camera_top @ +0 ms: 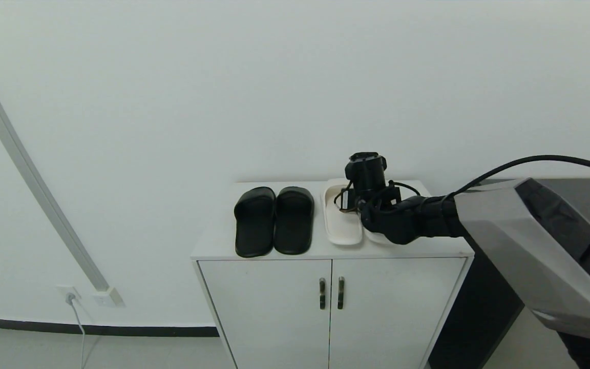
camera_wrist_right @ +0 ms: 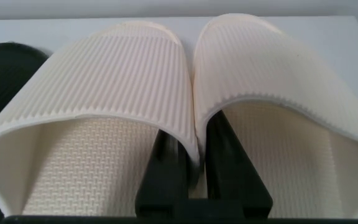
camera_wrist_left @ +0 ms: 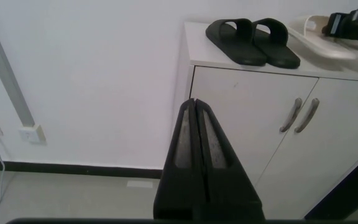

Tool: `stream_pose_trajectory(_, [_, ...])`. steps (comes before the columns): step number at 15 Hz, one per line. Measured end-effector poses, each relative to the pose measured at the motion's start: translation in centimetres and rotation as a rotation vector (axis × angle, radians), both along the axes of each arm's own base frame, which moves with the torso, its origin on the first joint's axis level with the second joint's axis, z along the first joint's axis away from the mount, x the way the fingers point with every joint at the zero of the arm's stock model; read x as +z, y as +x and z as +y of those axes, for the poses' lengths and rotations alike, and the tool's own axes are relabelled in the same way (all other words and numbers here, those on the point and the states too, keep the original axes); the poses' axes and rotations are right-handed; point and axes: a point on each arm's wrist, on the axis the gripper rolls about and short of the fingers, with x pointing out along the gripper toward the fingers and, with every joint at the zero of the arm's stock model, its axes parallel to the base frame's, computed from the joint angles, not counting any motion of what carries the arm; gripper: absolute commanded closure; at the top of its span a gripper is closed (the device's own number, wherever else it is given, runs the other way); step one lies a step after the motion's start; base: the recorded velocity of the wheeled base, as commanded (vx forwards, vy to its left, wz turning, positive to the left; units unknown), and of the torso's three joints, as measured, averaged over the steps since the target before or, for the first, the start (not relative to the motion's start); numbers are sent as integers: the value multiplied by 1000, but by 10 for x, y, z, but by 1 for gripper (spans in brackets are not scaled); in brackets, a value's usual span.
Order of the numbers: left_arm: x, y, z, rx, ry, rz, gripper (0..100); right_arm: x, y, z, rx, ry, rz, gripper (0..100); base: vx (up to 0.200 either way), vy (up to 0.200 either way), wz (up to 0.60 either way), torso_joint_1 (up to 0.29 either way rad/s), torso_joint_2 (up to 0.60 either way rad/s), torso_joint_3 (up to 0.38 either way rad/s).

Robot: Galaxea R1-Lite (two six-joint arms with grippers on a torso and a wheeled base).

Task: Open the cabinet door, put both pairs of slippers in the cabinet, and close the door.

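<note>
Against your plain white wall stands a white two-door cabinet [camera_top: 269, 312], doors closed. On its top, the black rubber slide slippers [camera_top: 274, 220] lie near the left edge and the cream ribbed slide slippers [camera_top: 342, 228] towards the right. Your right claw [camera_wrist_right: 194, 134] pinches the cream pair's adjoining straps. Your left claw [camera_wrist_left: 194, 104] is pressed together, low before the cabinet's left corner.
</note>
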Motion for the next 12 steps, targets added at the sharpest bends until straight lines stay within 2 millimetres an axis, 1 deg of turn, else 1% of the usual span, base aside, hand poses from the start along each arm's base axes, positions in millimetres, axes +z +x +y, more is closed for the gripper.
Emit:
stream_pose_trajectory(4, [0,0,0,0,1,-1,100,29,-38,-20,50,-3,30,100,0,0,0,0,0,0])
stream_pose_trajectory(6, [0,0,0,0,1,-1,100,38,-57,-30,122,2,36,100,0,0,0,0,0,0])
stream_pose_trajectory(8, [0,0,0,0,1,-1,100,41,-78,-43,222,-10,25,100,0,0,0,0,0,0])
stream_pose_trajectory(10, [0,0,0,0,4,-1,100,38,-99,-55,336,-35,3,100,0,0,0,0,0,0])
stream_pose_trajectory(12, [0,0,0,0,5,-1,100,32,-122,-67,510,-32,-14,100,0,0,0,0,0,0])
